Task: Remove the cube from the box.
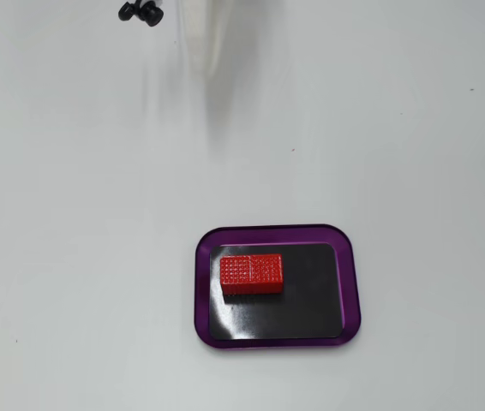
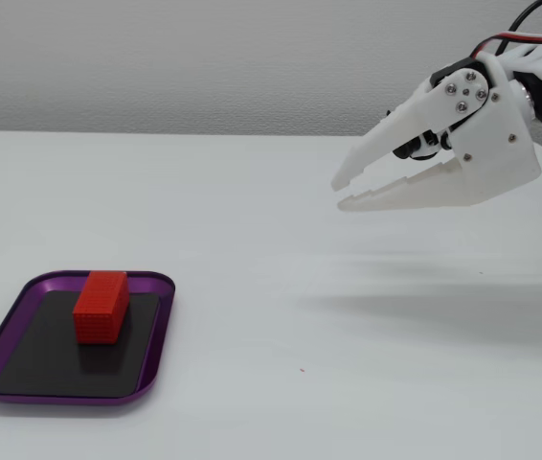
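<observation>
On worktop: white, w/ one tray and one block.
Box: purple rim, black floor; top-down fixed view puts it nr the bottom edge, right of centre.
Cube: red, flat on box floor, upper-left part, close to rim there.
Claw: white, up in air in side fixed view, fingers slightly apart, holding nothing, well apart from box and cube.
Top edge: small black object.
</observation>
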Motion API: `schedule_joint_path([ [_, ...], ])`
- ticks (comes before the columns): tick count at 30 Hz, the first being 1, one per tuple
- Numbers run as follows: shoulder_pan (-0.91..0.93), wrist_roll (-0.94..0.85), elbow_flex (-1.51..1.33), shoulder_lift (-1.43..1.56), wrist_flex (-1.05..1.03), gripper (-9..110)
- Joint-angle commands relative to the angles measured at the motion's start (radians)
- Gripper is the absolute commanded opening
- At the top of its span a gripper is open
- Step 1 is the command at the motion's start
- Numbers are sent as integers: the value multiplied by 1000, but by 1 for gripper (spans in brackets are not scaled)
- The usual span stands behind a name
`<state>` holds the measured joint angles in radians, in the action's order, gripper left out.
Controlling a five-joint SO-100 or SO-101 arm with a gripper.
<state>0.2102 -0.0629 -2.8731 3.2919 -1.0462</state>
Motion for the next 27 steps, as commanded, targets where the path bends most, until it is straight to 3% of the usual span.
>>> schedule_joint_path([
  [1, 9, -181, 6, 31, 15, 0],
  [6, 9, -176, 8, 31, 21, 0],
  [11, 9, -58, 26, 31, 23, 0],
  [18, 11, -55, 265, -6, 29, 0],
  [27, -2, -126, 486, -413, 103, 4],
])
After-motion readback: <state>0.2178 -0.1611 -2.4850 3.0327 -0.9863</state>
